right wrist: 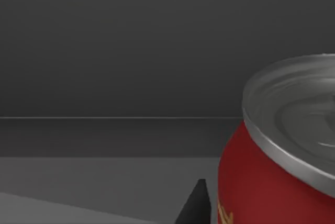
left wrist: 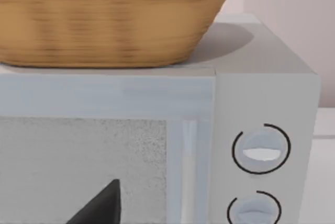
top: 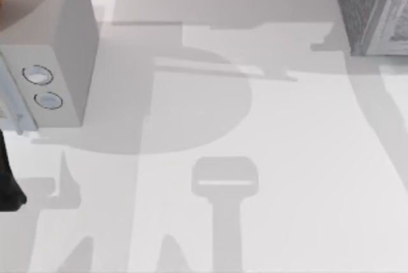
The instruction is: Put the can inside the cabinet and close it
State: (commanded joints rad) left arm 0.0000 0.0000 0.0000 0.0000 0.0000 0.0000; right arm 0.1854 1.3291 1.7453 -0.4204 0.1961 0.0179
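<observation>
Red cylindrical can [right wrist: 272, 192] (ridged silver top), dark smooth interior, gripper grasp unclear.

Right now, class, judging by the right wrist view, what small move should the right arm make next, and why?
Probably release and draw back: the can stands beside a dark fingertip of the right arm, against dim grey walls, apparently already inside the cabinet. Closing remains.
</observation>
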